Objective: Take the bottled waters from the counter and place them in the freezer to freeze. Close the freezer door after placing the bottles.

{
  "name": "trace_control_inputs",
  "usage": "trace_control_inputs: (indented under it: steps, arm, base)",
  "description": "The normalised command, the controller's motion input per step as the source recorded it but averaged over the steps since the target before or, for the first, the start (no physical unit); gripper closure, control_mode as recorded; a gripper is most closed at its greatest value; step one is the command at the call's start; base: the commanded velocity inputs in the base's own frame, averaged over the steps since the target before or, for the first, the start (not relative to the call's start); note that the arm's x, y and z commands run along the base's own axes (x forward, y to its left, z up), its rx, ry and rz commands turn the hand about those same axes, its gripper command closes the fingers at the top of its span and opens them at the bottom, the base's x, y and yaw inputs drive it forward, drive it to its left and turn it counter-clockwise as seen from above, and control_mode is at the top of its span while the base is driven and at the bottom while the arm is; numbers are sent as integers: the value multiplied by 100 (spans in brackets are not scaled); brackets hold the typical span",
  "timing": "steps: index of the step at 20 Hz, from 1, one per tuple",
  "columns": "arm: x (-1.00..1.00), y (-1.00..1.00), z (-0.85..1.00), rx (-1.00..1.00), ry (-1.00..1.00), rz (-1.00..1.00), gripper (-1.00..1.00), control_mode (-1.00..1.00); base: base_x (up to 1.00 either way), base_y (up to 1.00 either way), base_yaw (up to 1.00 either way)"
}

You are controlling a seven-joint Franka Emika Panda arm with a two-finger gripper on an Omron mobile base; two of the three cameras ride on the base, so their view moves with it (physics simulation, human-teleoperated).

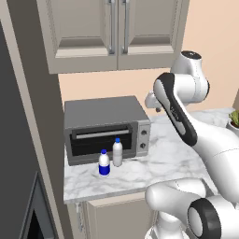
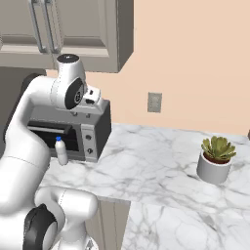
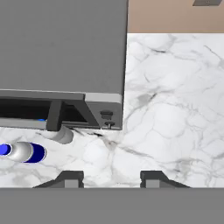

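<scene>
Two bottled waters stand on the counter (image 1: 163, 161) in front of a toaster oven: one with a blue label band (image 1: 104, 164) and a slimmer, plainer one (image 1: 117, 153) just behind it to the right. In the right base view the slim bottle (image 2: 61, 151) shows beside my arm. The hand view has the labelled bottle (image 3: 22, 152) at the left edge and the slim one (image 3: 61, 134) by the oven's front. My gripper (image 3: 111, 179) hangs high above the counter, right of the oven, open and empty, well clear of both bottles. The freezer (image 1: 11, 154) is the dark grey mass at far left; its door is partly in view.
The grey toaster oven (image 1: 102, 119) fills the back of this counter stretch. Beige wall cabinets (image 1: 112, 32) hang above it. A potted succulent (image 2: 216, 157) stands far right on the marble, and a wall outlet (image 2: 155, 102) sits behind. A tall beige panel (image 1: 44, 140) separates the counter from the freezer.
</scene>
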Motion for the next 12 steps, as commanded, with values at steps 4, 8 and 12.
trace_control_inputs:
  steps: [4, 8, 12]
  arm:
    - [-11, 4, -2, 1, 2, 0, -100, -100]
    - [-23, 44, -24, 2, 5, 0, -100, -100]
    - [-8, 65, -38, 7, 0, 0, -100, -100]
  base:
    - [0, 0, 0]
    - [0, 0, 0]
    - [0, 0, 0]
